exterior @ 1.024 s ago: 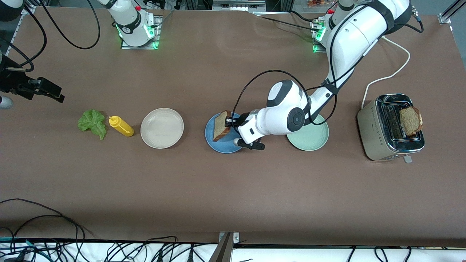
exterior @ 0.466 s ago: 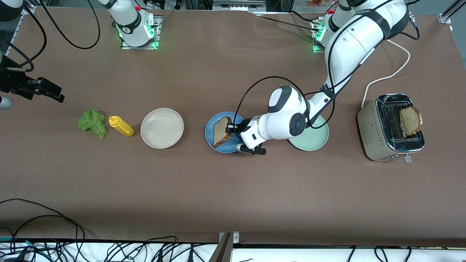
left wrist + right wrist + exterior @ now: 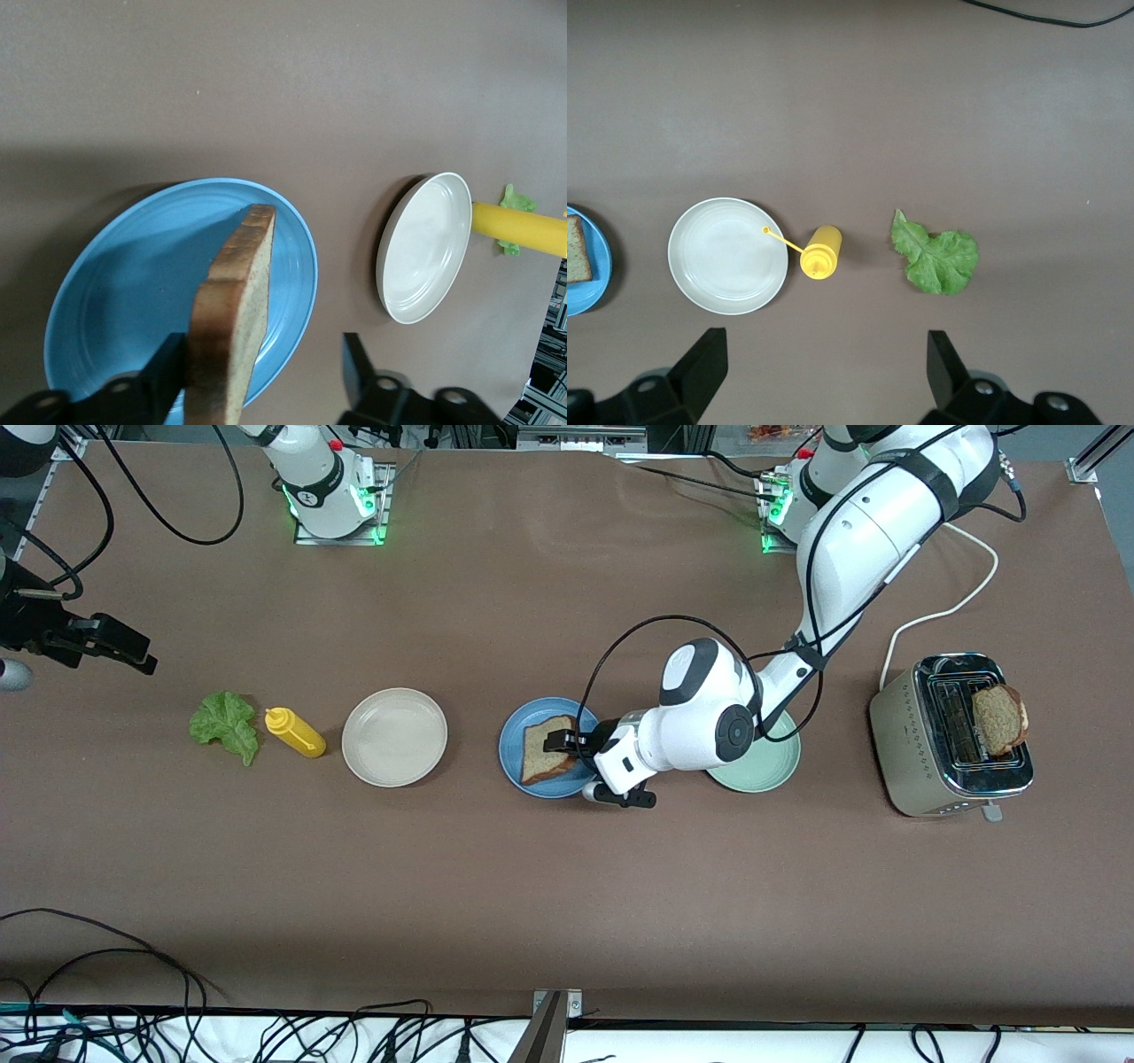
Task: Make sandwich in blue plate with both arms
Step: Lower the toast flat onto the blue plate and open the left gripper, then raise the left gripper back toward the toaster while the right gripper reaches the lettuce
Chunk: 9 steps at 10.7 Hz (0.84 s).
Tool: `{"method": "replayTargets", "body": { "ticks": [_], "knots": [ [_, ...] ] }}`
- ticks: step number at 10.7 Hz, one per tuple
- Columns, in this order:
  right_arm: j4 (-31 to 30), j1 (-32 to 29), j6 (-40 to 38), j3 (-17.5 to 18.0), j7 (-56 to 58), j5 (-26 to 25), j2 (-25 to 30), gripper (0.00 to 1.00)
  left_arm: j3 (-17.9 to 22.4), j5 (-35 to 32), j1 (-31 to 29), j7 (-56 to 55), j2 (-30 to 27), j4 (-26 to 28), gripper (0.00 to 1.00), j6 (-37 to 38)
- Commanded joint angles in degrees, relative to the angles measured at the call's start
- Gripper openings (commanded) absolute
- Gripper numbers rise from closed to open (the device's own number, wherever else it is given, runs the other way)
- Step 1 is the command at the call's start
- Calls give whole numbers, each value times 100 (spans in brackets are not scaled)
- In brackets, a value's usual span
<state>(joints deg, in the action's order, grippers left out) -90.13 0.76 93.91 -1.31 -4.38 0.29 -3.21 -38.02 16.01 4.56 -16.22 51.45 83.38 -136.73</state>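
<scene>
Tilted on edge: brown toast slice, darker crust | on blue plate

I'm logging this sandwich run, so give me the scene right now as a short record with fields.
bread slice: tilted on edge on the blue plate
left gripper: low over the blue plate, jaws open, one finger against the slice
right gripper: waiting open at the right arm's end of the table
lettuce leaf: on the table beside the yellow bottle
second slice: sticking up from the toaster
beige plate: bare
</scene>
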Motion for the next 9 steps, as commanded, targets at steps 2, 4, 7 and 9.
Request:
{"method": "replayTargets", "body": {
  "ticks": [2, 4, 7, 9],
  "knots": [
    [127, 3, -101, 0, -80, 102, -30, 100, 75, -28, -122, 67, -441, -32, 100, 796],
    [110, 29, -110, 26, -71, 120, -30, 100, 241, -28, -122, -232, -836, -6, 100, 1340],
    [127, 135, -373, 105, -98, 137, 5, 100, 576, -37, -105, -293, -1487, 73, 93, 2217],
    [136, 135, -374, 114, -63, 164, 5, 100, 891, -45, -96, -311, -1943, 65, 100, 2948]
  ]
}}
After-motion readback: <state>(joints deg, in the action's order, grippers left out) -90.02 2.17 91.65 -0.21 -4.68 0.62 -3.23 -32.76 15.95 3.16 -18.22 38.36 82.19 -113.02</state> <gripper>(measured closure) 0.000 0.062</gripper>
